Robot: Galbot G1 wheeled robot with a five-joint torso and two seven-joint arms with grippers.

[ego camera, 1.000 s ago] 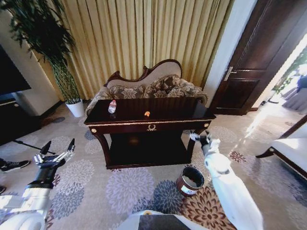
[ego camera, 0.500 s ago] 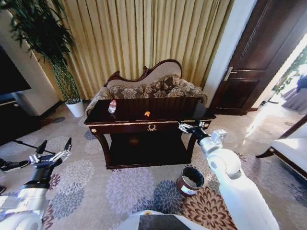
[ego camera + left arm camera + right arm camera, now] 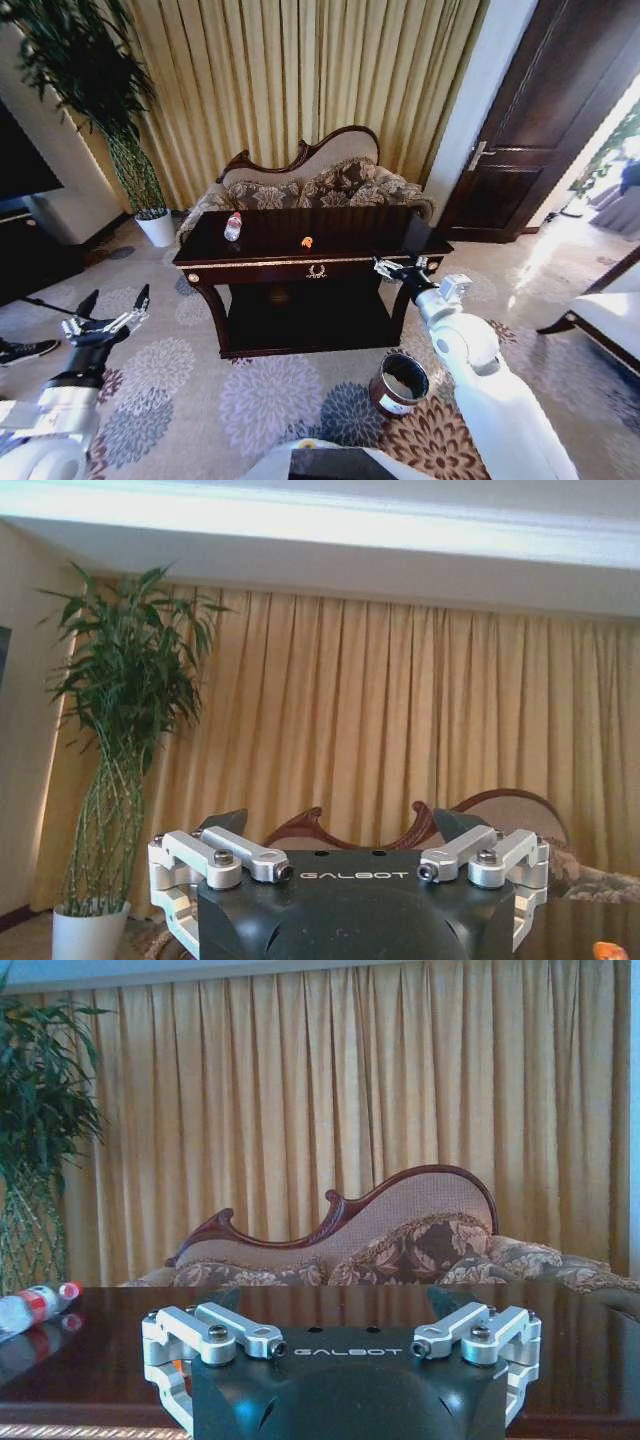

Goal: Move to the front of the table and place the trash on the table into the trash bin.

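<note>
On the table [image 3: 270, 240] the bottle [image 3: 233, 226] lies at ten o'clock and an orange scrap [image 3: 307, 241] near centre, the trash bin [image 3: 399, 383] stands on the carpet at five o'clock, the right gripper [image 3: 399, 268] hovers spread at the table's front right edge, and the left gripper [image 3: 108, 312] hovers spread at eight o'clock.

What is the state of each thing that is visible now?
bottle: lying on the table, left end
orange scrap: on the table, middle
trash bin: upright on the carpet, open top
left end effector: open, empty, raised
right end effector: open, empty, at the table's front edge
</note>
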